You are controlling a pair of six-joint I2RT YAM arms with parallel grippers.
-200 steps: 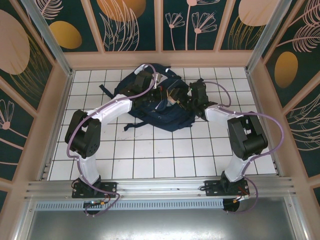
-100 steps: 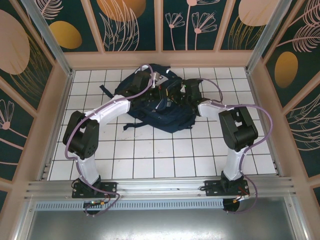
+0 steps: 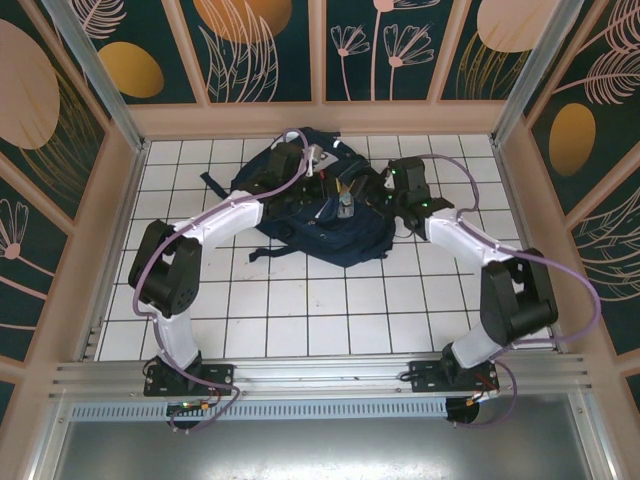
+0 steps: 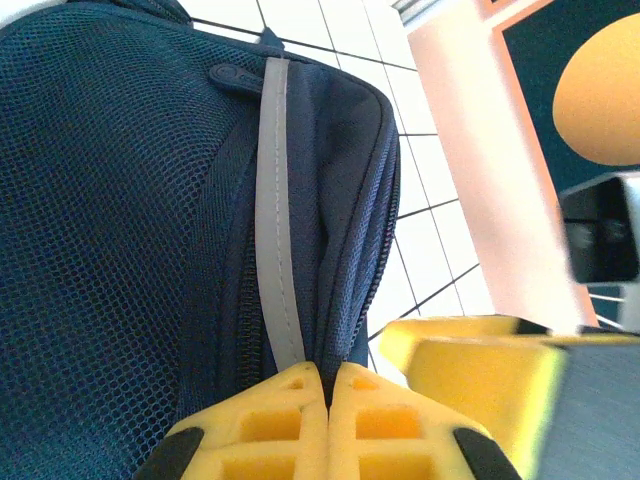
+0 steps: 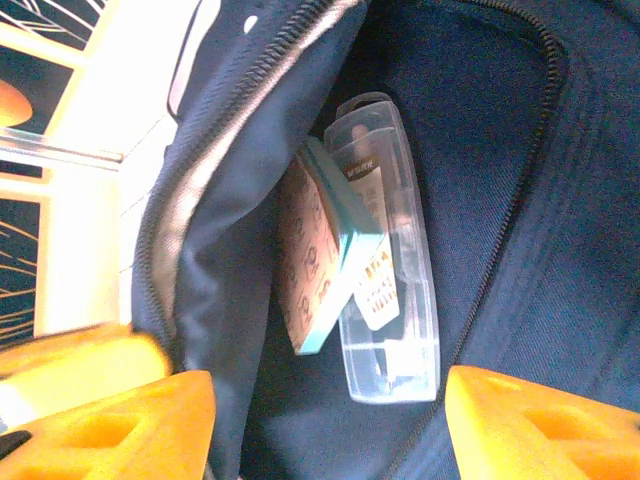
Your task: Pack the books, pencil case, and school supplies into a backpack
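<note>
Since the earlier top view, the right arm (image 3: 470,245) has swung outward, its elbow carried toward the right side of the bench (image 3: 300,320) and its wrist drawn back to the right rim of the backpack (image 3: 330,240); the left arm (image 3: 215,225) has not shifted. The left gripper (image 4: 327,375) is fully closed, pinching the backpack's edge fabric just beside the grey reflective stripe (image 4: 275,200) and so holding the mouth open. The right gripper (image 5: 325,400) stands wide apart with nothing between its fingers. Directly ahead of it, inside the open compartment, lie the square pad (image 5: 310,260) and the clear oblong box (image 5: 400,320), touching, the pad leaning against the left wall. The box's long axis runs straight away from the right gripper, crosswise to the line joining its fingers, and its near end sits just in front of the gap. The right gripper is therefore judged the nearer and the free one; any further insertion or push should proceed along that axis while the left grip keeps the opening spread.
</note>
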